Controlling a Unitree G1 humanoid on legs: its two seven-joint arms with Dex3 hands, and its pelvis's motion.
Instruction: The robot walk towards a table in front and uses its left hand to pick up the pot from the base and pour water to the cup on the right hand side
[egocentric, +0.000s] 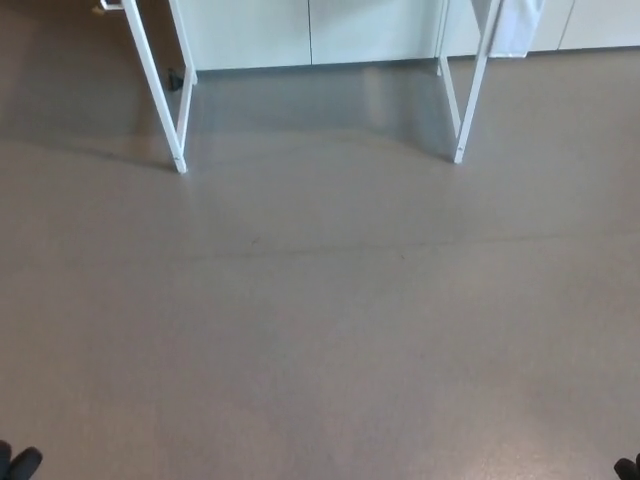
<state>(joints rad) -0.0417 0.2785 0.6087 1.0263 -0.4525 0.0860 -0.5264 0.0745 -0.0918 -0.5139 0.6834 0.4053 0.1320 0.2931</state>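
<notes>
here only slivers show: the left robot hand (18, 464) at the bottom left corner, the right robot hand (629, 468) at the bottom right; whether either is clenched cannot be told. far ahead of both, across bare grey floor (320, 330), stand white table legs (160, 90). pot and cup are out of sight.

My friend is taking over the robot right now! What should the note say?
Left robot hand: only a black bit shows at the bottom left corner; open or shut can't be told.
Right robot hand: only a sliver at the bottom right corner; same.
Pot, base and cup: not in view. Only the white table legs show at the top, across bare brown floor, with white cabinets behind.
Done: nothing handled yet; the robot stands short of the table.
Left: finish the walk, lift the pot with the left robot hand, pour into the cup.
</notes>
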